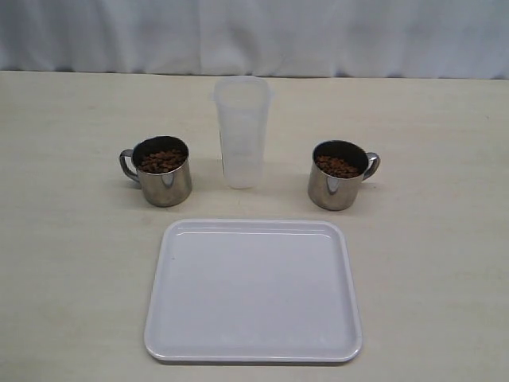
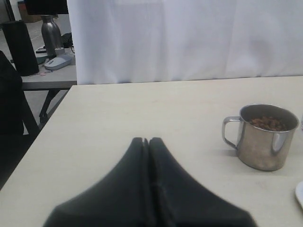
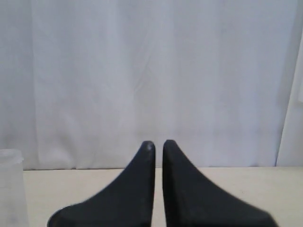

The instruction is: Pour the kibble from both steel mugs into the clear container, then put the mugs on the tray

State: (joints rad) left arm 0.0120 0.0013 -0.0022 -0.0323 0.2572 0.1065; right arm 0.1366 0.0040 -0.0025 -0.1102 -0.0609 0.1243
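Note:
Two steel mugs stand on the table, each holding brown kibble: the left mug [image 1: 163, 181] with kibble [image 1: 161, 161], handle to the left, and the right mug [image 1: 338, 189] with kibble [image 1: 337, 165], handle to the right. The clear container [image 1: 241, 131] stands upright between them, empty. The white tray [image 1: 253, 290] lies in front, bare. No gripper shows in the exterior view. My left gripper [image 2: 147, 139] is shut with nothing in it, well short of the left mug [image 2: 262, 142]. My right gripper [image 3: 158, 142] is shut to a thin slit, holding nothing; the container [image 3: 10, 189] shows at the edge.
A white curtain [image 1: 254, 36] hangs behind the table's far edge. In the left wrist view, the table's side edge drops off toward another table with a metal bottle [image 2: 51, 30] and dark objects.

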